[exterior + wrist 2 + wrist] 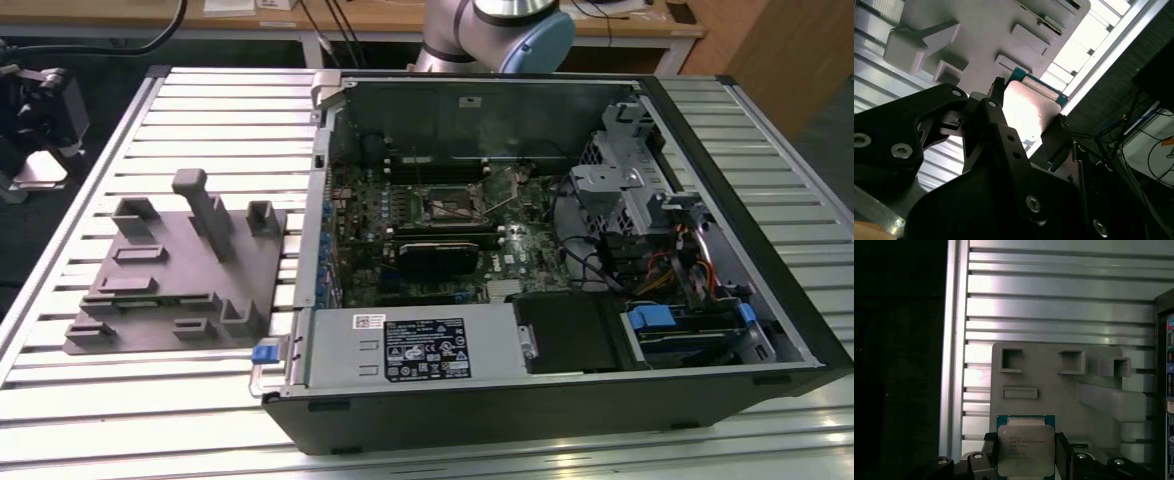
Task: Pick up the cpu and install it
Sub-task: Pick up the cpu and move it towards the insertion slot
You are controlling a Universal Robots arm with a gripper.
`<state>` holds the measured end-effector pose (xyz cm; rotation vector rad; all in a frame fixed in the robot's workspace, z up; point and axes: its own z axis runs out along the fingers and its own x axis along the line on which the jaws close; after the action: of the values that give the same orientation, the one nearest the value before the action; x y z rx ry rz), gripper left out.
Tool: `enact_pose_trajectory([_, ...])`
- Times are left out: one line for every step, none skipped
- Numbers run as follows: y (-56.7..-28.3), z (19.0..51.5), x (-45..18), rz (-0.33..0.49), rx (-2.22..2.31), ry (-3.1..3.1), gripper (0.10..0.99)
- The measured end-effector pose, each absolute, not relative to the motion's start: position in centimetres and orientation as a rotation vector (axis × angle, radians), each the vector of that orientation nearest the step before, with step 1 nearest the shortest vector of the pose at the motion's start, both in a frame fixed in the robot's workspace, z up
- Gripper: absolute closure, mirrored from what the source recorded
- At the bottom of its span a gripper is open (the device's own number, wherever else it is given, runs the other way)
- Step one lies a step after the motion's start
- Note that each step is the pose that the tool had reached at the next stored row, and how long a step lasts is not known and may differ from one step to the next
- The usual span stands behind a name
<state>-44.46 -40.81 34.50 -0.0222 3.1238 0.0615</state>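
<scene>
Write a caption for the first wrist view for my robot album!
The gripper clamps the shiny square cpu by its edges, with the grey plastic fixture and slatted table behind it.

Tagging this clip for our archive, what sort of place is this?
Probably a robotics lab bench for computer assembly: an open black desktop computer case sits on a ribbed aluminium table beside a grey plastic fixture, and the gripper holds a silver-topped square cpu.
</scene>
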Motion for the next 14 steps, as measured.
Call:
enact_pose_trajectory([-40.8,34.6,-44.5,0.061,-0.022,3.124,0.541])
enact_pose_trajectory([-40.8,34.8,-44.5,0.062,-0.022,3.124,0.541])
enact_pose_trajectory([-40.8,34.9,-44.5,0.062,-0.022,3.124,0.541])
enact_pose_trajectory([-40.8,35.0,-44.5,0.062,-0.022,3.124,0.541])
enact_pose_trajectory([-40.8,35.1,-44.5,0.062,-0.022,3.124,0.541])
enact_pose_trajectory([-40.8,35.2,-44.5,0.062,-0.022,3.124,0.541])
enact_pose_trajectory([-40.8,35.3,-44.5,0.062,-0.022,3.124,0.541])
enact_pose_trajectory([-40.8,35.4,-44.5,0.062,-0.022,3.124,0.541])
enact_pose_trajectory([-40.8,35.5,-44.5,0.062,-0.022,3.124,0.541])
enact_pose_trajectory([-40.8,35.6,-44.5,0.062,-0.022,3.124,0.541])
enact_pose_trajectory([-40.8,35.7,-44.5,0.062,-0.022,3.124,0.541])
enact_pose_trajectory([-40.8,35.8,-44.5,0.062,-0.022,3.124,0.541])
enact_pose_trajectory([-40.8,35.9,-44.5,0.062,-0.022,3.124,0.541])
enact_pose_trajectory([-40.8,36.0,-44.5,0.062,-0.022,3.124,0.541])
